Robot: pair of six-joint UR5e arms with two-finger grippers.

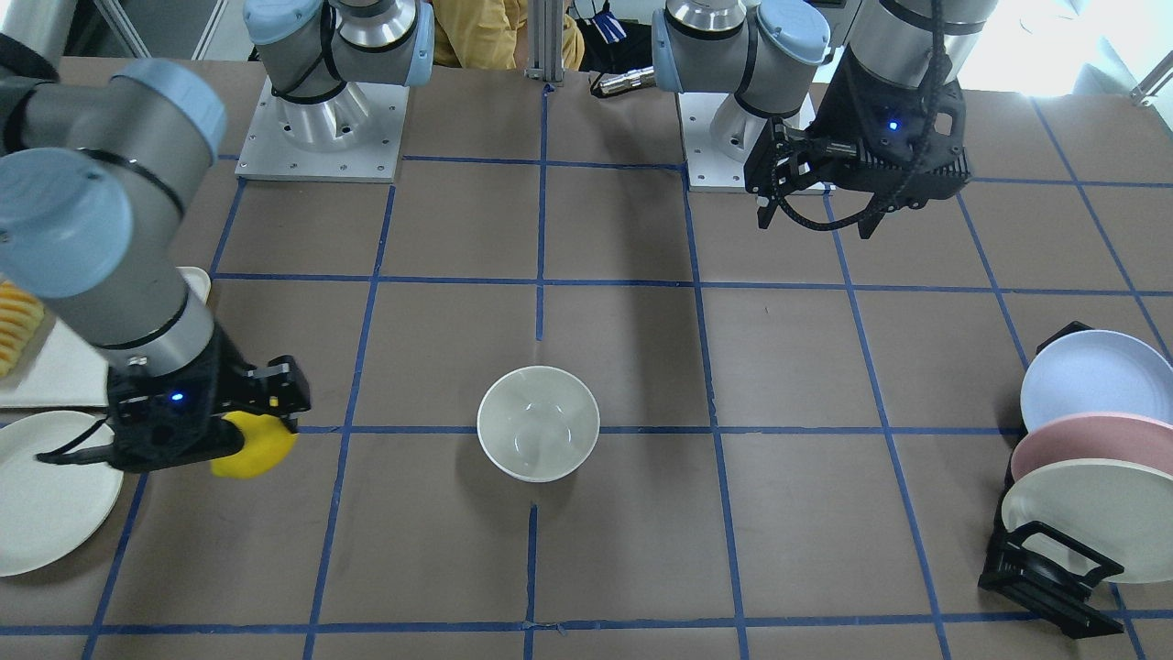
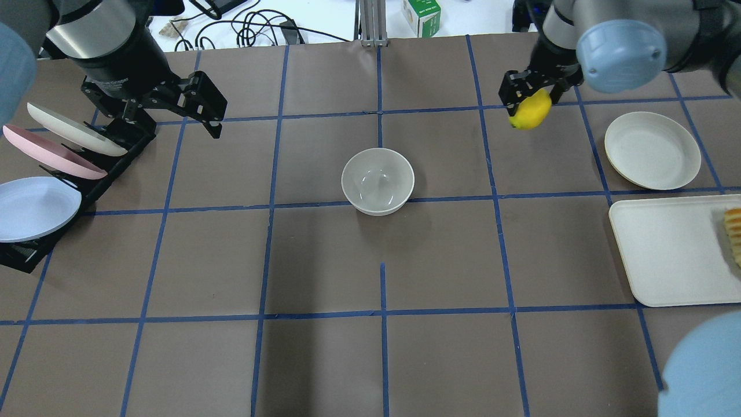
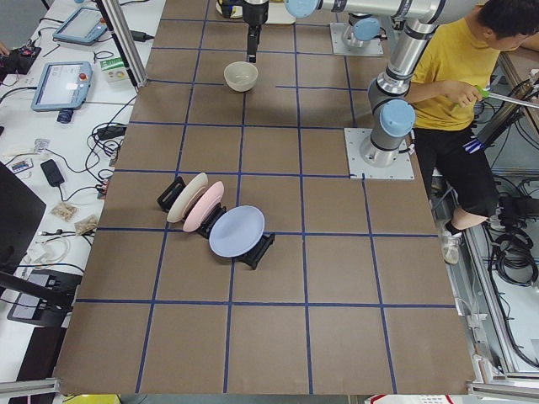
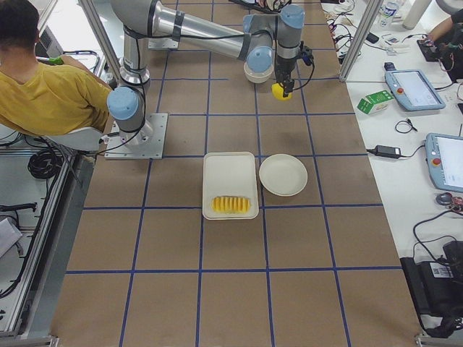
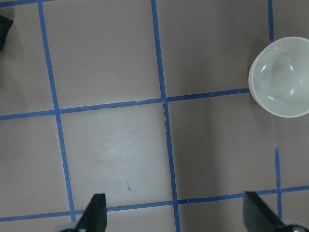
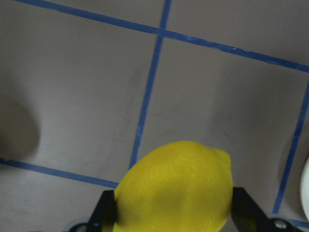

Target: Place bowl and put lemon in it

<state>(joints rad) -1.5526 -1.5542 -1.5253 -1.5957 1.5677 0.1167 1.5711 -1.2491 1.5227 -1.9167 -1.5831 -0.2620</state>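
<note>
Look just above the middle of the overhead frame: the bowl (image 2: 377, 181) stands upright on the table (image 2: 324, 266), its lower rim over a blue tape line and its glossy inside facing up.

The lemon (image 2: 530, 110) is in the upper right of that same frame, well apart from the bowl, to its right and a little higher. The right claw (image 6: 175, 212) is pinching it. In the right wrist view you can see a black finger (image 6: 107, 212) pressed against each flank of the fruit. The lemon fills the bottom centre of that view, with its pointed end toward the right and only table and tape lines behind it.

The left claw (image 5: 174, 203) is spread wide and holds nothing. In the left wrist view its two fingertips sit near the bottom corners with bare table between them, and the bowl shows at the right edge. In the overhead view you'll find this claw in the upper left, hanging beside the black rack (image 2: 23, 255).

That rack runs down the left edge of the overhead frame and carries a cream plate (image 2: 75, 133), a pink plate (image 2: 52, 153) and a blue plate (image 2: 35, 208), all leaning on edge. At the right edge a shallow plate (image 2: 652, 150) lies flat, just right of the lemon. Below it lies a white tray (image 2: 666, 249) with ridged yellow food (image 2: 734, 231) at its far right end.
</note>
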